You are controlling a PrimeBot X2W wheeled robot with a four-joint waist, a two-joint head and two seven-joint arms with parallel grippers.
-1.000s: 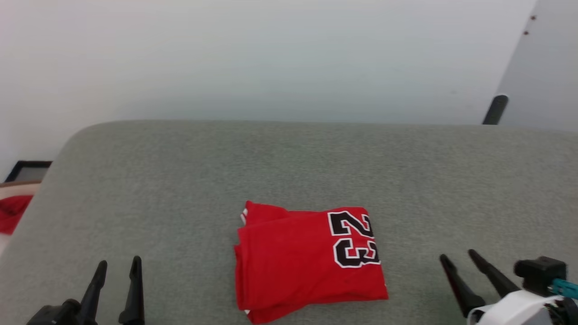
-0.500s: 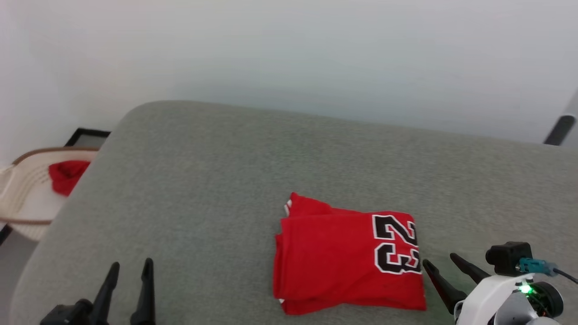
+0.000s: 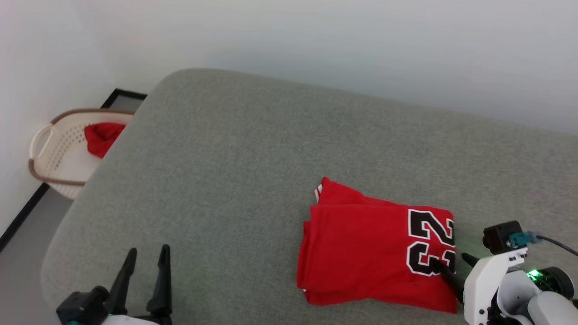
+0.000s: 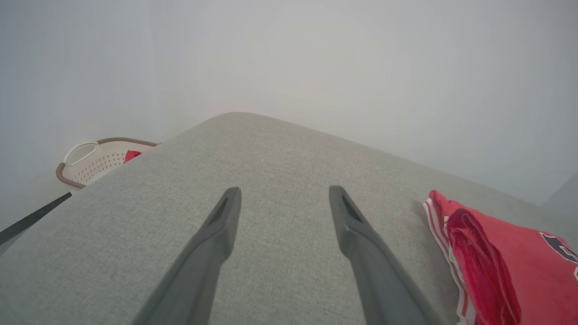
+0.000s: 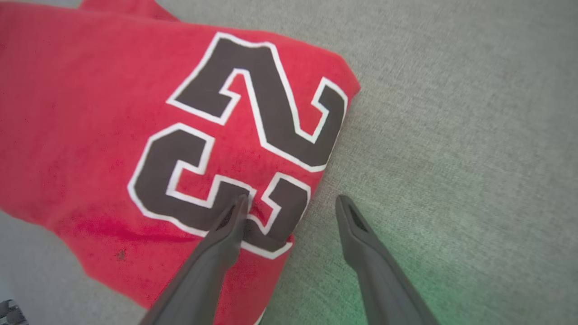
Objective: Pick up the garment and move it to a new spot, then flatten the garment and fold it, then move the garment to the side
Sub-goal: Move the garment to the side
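The garment (image 3: 361, 253) lay folded into a compact red rectangle on the grey padded surface (image 3: 235, 149), toward its right, the black numerals facing up. With the folding apparently done, the step in hand looked like the last one: moving the garment to the side.

The right tool (image 5: 291, 201) was spread wide and straddled the garment's right edge, one finger over the lower numeral and the other over bare fabric of the surface, gripping nothing. The left tool (image 3: 149, 250) was likewise spread and empty, hovering over the bare surface well apart from the garment.

The next move would call for the right tool to sink onto that edge and pinch every layer together, since a partial grip would probably let the fold spill open.
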